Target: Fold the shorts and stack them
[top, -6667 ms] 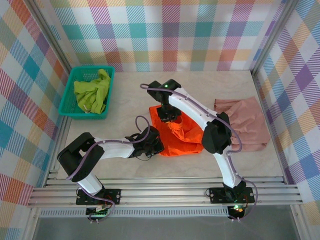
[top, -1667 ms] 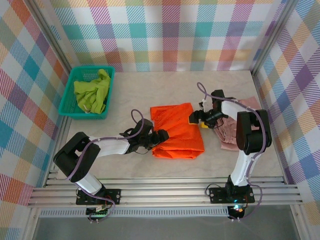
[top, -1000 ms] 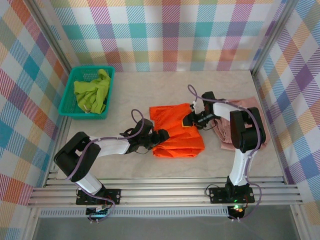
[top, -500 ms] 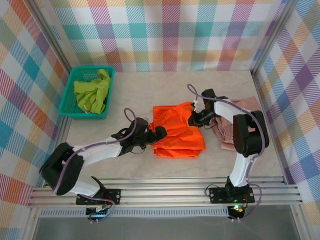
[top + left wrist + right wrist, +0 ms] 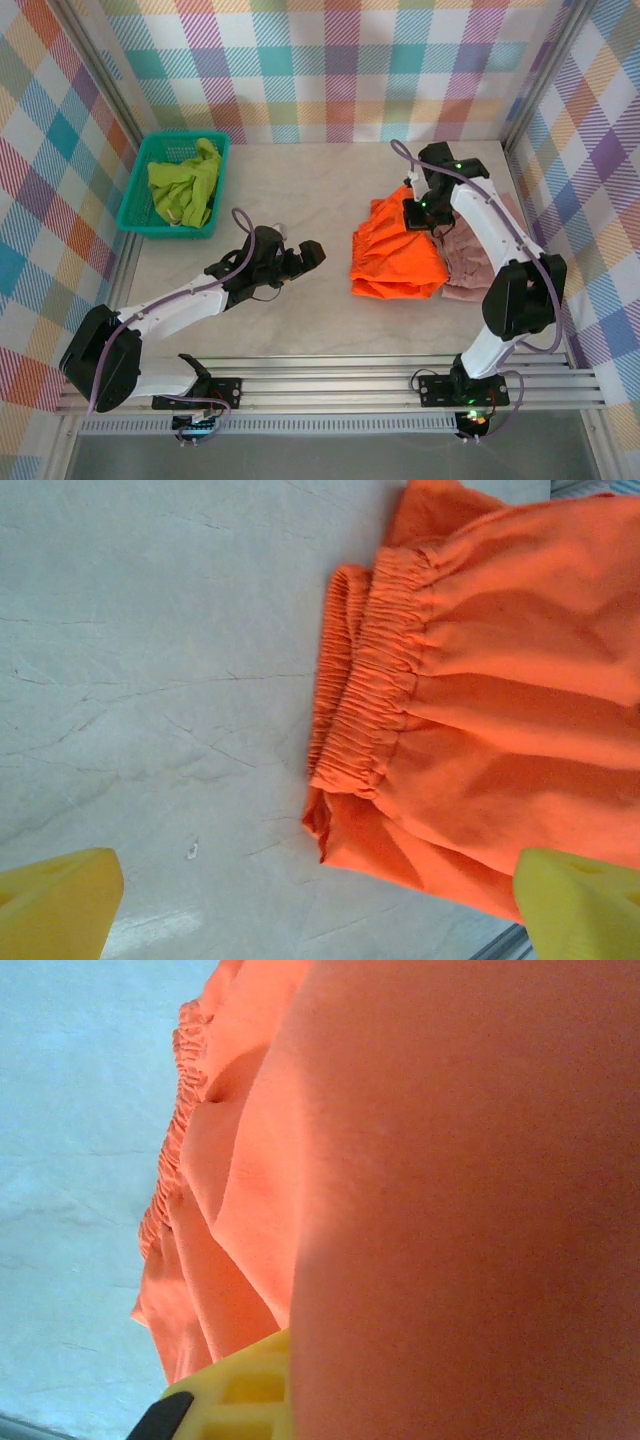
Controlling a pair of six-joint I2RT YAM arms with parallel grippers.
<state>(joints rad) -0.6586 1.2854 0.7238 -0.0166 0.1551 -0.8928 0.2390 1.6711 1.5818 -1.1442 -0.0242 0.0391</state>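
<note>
The orange shorts (image 5: 393, 262) lie folded and bunched right of the table's middle, their right side overlapping the pink shorts (image 5: 472, 272). My right gripper (image 5: 418, 214) is at their far edge, shut on the orange fabric, which is raised there. In the right wrist view orange cloth (image 5: 420, 1180) drapes over one yellow finger (image 5: 240, 1390). My left gripper (image 5: 303, 254) is open, a short way left of the shorts and apart from them. Its view shows the elastic waist (image 5: 375, 670) ahead of the widely spread yellow fingertips (image 5: 55, 900). The lime green shorts (image 5: 186, 180) lie crumpled in the basket.
The teal mesh basket (image 5: 137, 214) stands at the far left of the marble-look table (image 5: 290, 190). Checked walls close in the back and both sides. A metal rail (image 5: 330, 378) runs along the near edge by the arm bases.
The right gripper has dragged the orange shorts rightward, partly onto the pink pair. The left gripper has let go of their left edge and drawn back, open.
</note>
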